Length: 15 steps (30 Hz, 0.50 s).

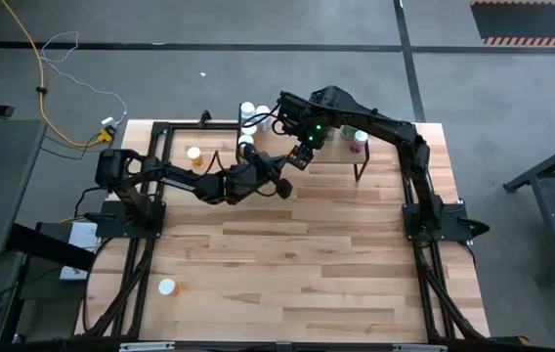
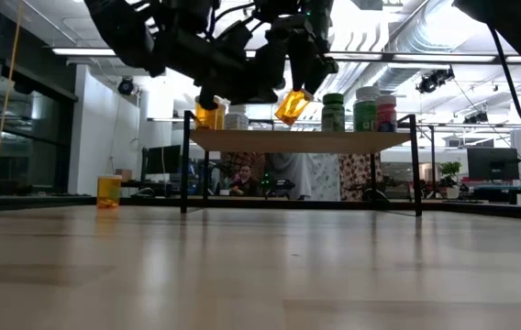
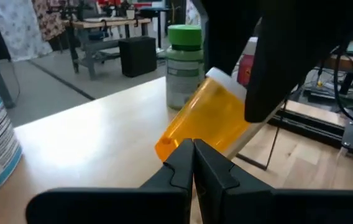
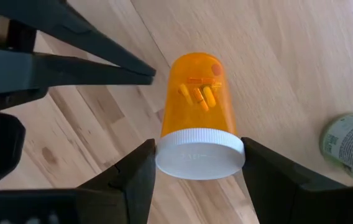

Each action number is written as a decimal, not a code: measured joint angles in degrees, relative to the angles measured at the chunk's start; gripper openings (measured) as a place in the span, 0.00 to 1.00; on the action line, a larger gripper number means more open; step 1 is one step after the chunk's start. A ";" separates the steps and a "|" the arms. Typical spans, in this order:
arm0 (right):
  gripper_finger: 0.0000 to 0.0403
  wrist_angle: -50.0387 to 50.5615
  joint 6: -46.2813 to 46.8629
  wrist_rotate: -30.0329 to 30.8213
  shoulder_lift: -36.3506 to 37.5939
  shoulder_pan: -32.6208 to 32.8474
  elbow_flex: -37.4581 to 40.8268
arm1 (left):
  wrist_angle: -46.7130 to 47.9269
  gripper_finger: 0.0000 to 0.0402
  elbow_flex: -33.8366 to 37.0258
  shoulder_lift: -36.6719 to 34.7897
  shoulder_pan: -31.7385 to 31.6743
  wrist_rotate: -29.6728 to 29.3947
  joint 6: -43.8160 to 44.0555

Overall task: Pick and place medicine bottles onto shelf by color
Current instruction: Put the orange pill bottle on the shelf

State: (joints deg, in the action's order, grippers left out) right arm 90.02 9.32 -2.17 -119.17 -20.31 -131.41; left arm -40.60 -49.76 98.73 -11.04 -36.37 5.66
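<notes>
Shelf middle open; green-capped bottle crowds one side; left end effector blocks the near edge.

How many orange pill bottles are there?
3. Held bottle, tilted in the right gripper over the shelf; shelf bottle at its left end; table bottle left of the shelf. Arms may hide others.

Wooden table carries shelf and two orange bottles
</notes>
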 joint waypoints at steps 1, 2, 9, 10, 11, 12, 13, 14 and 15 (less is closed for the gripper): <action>0.49 0.00 -0.41 0.00 0.00 0.06 0.00 | -0.35 0.00 0.00 0.18 -0.29 0.25 -0.31; 0.49 0.00 -0.76 0.00 0.00 0.06 0.00 | -0.32 0.00 0.00 0.28 -0.50 0.30 -0.54; 0.49 0.00 -0.83 -0.10 0.00 0.08 0.00 | -0.33 0.00 0.00 0.54 -2.28 5.58 -3.15; 0.49 -0.08 -0.83 -0.15 0.00 0.08 0.00 | -0.30 0.00 0.00 0.54 -2.33 5.95 -3.32; 0.49 -0.19 -0.83 -0.21 0.00 0.08 0.00 | -0.31 0.00 0.00 0.54 -2.33 6.03 -3.36; 0.49 -0.24 -0.83 -0.26 0.00 0.08 0.00 | -0.32 0.00 0.00 0.54 -2.33 6.19 -3.47; 0.49 -0.31 -0.83 -0.26 0.00 0.08 0.00 | -0.29 0.00 0.00 0.54 -2.33 6.55 -3.72; 0.49 -0.37 -0.83 -0.26 0.00 0.08 0.00 | -0.27 0.00 0.00 0.54 -2.46 7.29 -4.25; 0.49 -0.44 -0.83 -0.26 0.00 0.08 0.00 | -0.28 0.00 0.00 0.54 -2.58 8.58 -5.06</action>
State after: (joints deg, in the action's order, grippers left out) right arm 89.57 8.49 -2.44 -119.17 -20.23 -131.41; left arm -40.88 -49.76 99.26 -13.62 -27.79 0.60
